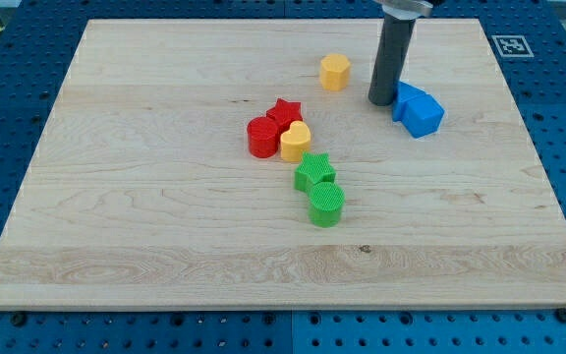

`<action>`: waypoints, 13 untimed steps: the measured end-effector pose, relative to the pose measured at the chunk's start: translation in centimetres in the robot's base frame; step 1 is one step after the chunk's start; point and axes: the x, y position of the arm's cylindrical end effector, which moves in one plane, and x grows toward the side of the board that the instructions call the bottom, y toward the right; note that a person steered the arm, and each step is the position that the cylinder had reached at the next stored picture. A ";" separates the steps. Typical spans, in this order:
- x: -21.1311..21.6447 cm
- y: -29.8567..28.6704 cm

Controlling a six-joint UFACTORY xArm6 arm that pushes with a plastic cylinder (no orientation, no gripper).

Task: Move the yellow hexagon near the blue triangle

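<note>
Status: yellow hexagon (334, 72) sits toward the view's top of the wooden board (145, 226), close to the view's left of the blue block (419, 109), which we take as the task's blue triangle, though its exact shape is hard to make out. My tip (381, 102) stands between the two, touching or nearly touching the blue block's left edge, and just to the right of the hexagon. The rod has no jaws, so it grips nothing; it can only push.

We judge the step as late: the hexagon already lies near the blue block, with only about twice the rod's width between them. If a closer fit is wanted, the next move calls for bringing the tip round to the hexagon's far left side and pushing rightward, taking care not to knock the blue block away.

Remaining blocks lie well to the lower left of the blue block: a red star (284, 111), a red cylinder (261, 137), a yellow heart (296, 142), a green star (314, 171) and a green cylinder (326, 205), bunched in a loose chain. All blocks look like plain plastic with flat or rounded sides; the board is pale, smooth-grained wood.
</note>
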 end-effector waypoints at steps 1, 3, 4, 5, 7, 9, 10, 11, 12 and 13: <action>0.0 0.4; 0.1 1.6; 0.1 1.6; 0.1 0.6; 0.1 -0.2; 0.1 -7.0; -0.3 -8.7; -1.9 -10.3; -3.3 -10.4; -4.8 -7.6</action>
